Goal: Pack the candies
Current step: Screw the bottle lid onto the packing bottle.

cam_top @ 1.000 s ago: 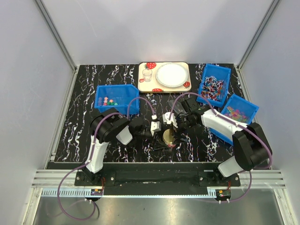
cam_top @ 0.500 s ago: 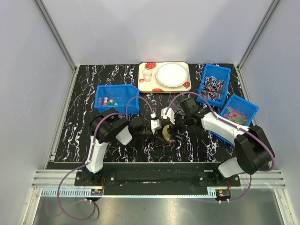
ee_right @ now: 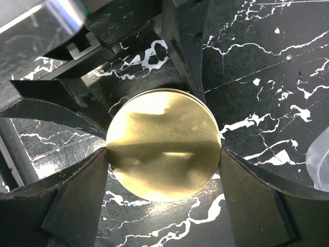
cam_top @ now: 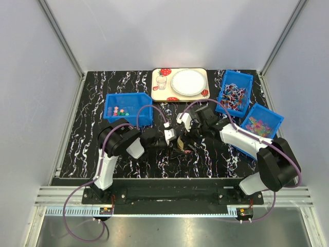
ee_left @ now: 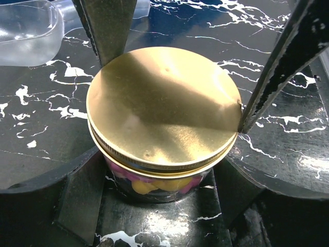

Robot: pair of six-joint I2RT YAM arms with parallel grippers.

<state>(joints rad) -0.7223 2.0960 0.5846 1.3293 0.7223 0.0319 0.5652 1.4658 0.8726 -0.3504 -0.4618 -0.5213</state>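
A small glass jar with a gold lid stands on the marble table between the two arms. Pink and yellow candies show through its glass. My left gripper is shut on the jar's body, a finger pressed to each side. From above, my right gripper is shut on the lid, its fingers touching the rim on both sides. More candies lie in the blue bin at the left.
At the back stands a tray with a white plate and a small glass. Two blue bins at the right hold stick sweets and translucent sweets. A clear plastic scoop lies close to the jar.
My right gripper has shifted slightly toward the back and turned over the jar, so the lid is now mostly covered from above. The left gripper has stayed shut on the jar.
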